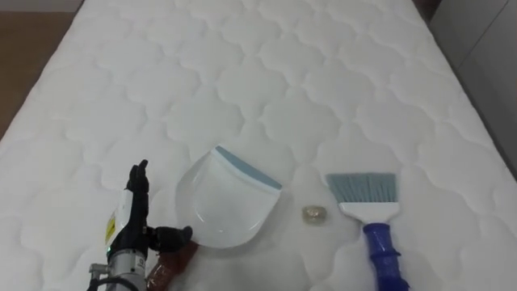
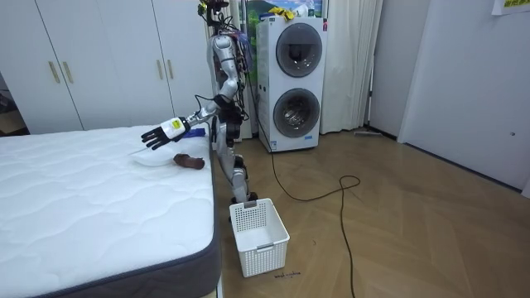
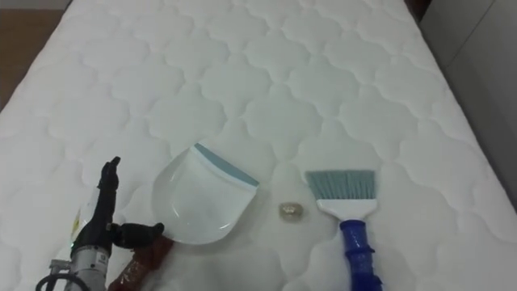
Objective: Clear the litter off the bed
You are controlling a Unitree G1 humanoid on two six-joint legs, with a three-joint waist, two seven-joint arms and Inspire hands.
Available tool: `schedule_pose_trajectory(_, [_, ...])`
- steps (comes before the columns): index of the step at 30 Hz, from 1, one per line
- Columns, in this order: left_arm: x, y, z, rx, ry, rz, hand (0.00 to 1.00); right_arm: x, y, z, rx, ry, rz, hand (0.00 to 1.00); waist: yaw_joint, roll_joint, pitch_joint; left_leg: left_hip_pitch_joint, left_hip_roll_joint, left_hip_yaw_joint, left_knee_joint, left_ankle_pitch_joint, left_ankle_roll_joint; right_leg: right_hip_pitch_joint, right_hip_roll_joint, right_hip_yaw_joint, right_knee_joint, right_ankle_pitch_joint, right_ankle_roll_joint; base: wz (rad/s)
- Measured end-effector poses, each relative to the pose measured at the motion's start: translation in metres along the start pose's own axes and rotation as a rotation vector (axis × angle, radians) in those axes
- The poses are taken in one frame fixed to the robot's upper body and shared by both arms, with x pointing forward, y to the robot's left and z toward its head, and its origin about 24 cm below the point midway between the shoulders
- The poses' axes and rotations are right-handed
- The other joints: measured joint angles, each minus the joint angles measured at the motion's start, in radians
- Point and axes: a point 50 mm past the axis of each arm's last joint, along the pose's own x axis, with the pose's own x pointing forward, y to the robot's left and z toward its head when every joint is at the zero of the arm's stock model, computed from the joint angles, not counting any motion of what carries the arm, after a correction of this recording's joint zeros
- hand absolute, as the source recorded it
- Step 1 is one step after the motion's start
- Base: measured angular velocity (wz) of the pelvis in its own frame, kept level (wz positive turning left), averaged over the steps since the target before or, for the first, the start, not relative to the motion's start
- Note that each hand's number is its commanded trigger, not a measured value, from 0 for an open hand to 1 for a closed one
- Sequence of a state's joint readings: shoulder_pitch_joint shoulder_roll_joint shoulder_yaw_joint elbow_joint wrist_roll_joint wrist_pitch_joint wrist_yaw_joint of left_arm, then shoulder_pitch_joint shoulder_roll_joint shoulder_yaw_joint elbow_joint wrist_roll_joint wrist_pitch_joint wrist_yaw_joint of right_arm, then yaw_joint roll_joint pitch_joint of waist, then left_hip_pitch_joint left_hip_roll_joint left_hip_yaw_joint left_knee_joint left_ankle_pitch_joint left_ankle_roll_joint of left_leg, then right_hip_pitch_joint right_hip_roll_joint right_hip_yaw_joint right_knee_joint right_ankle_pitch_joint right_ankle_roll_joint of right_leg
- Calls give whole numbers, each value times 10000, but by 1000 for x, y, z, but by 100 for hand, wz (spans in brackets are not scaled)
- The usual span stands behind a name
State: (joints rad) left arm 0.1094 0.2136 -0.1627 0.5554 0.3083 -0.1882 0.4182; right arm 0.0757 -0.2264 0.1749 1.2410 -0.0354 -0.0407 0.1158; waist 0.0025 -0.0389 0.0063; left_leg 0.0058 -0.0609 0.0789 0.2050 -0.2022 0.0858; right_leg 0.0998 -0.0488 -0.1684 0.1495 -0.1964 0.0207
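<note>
**Bed.** White quilted mattress (image 1: 266, 73), bare, seen from its near end. The robot stands at this end, with its left arm reaching over the near left part of the surface.

**Dustpan** (image 1: 222, 202). White, with a grey-blue lip. It lies flat on the mattress near the near edge, left of centre. The lip faces far and right. Its brown handle (image 1: 176, 260) points near and left.

**Brush** (image 1: 367, 202). Grey-blue bristles fan out toward the far end, and the blue handle runs toward the near edge. It lies flat to the right of the dustpan, apart from it.

**Litter** (image 1: 313, 213). One small crumpled, yellowish scrap on the mattress, between the dustpan and the brush head and just left of the bristles. It touches neither.

**Left hand** (image 1: 136, 206). Black fingers held straight, pointing toward the far end, with the thumb spread toward the dustpan. It sits just left of the pan, above the handle, with nothing in its grasp. The room view shows it raised a little above the pan.

**Room.**
- White slatted basket (image 2: 259, 236) on the wooden floor beside the bed's corner.
- Stacked washing machines (image 2: 294, 79) behind the robot.
- White wardrobes (image 2: 108, 58) along the far wall.
</note>
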Motion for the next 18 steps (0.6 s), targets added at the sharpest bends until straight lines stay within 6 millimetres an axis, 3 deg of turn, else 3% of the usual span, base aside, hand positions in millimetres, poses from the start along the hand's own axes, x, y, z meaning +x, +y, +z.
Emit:
schedule_pose_trajectory(6, [-1, -1, -4, 58, 160, -135, 0, -1, -3, -1, -30, 19, -14, 0, 3, 110, -45, -13, -1, -2, -2, 0, 0, -17, 0, 3, 1, 0, 0, 0])
schedule_pose_trajectory(18, [-7, -6, -22, 329, 901, -390, 0, -1, -4, 0, -31, -9, -56, 0, 20, 106, -31, -56, 1, -29, -30, 1, -1, -67, -2, -90, -4, 0, 0, 0])
